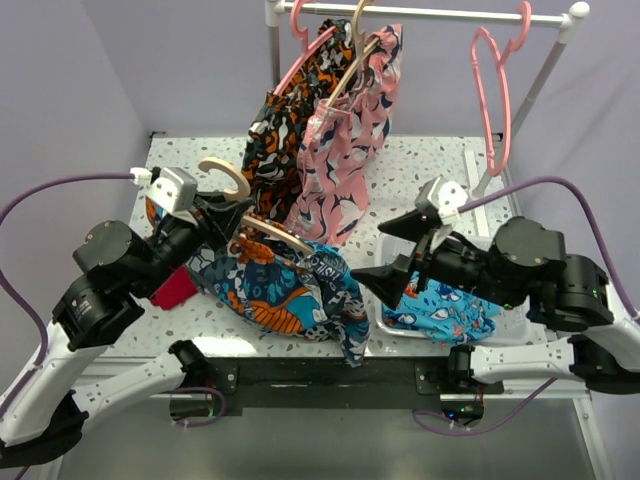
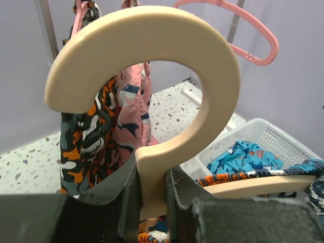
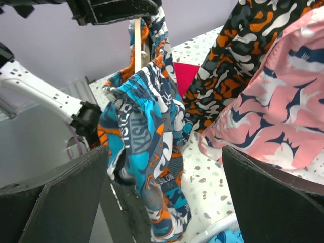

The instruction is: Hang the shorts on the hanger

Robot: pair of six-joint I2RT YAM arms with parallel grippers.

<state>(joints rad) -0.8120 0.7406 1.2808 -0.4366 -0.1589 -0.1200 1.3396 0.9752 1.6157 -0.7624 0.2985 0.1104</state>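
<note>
1. Top external view: the shorts [image 1: 290, 290] sit at the near middle of the counter [image 1: 420, 170], between the two arms. Their waistband is strung over one arm of the hanger [image 1: 270, 232], and a tail of fabric spills over the front edge.
2. From the left wrist, the left gripper [image 2: 152, 187] has its fingers [image 2: 179, 197] pinching the neck of the cream hanger just below the big hook, which stands upright.
3. The right gripper [image 1: 368, 252] hangs just right of the shorts with its fingers [image 3: 55, 197] spread wide and nothing between them.
4. White lettering runs across the shorts' print; I cannot read it for certain.
5. The counter is white with dark speckles, and pale lilac walls close it in at the back and left.
6. A white basket [image 1: 400, 325] holding turquoise shorts [image 1: 445, 310] sits at the near right under the right arm. A red item [image 1: 175, 290] lies under the left arm.
7. Behind, a white rail [image 1: 440, 14] carries black-orange-white shorts [image 1: 290, 110], a pink patterned garment [image 1: 350, 140] and a bare pink hanger [image 1: 490, 90].
8. Bare speckled surface shows at the far right, between the pink garment and the rail's slanted leg, and at the far left corner.
</note>
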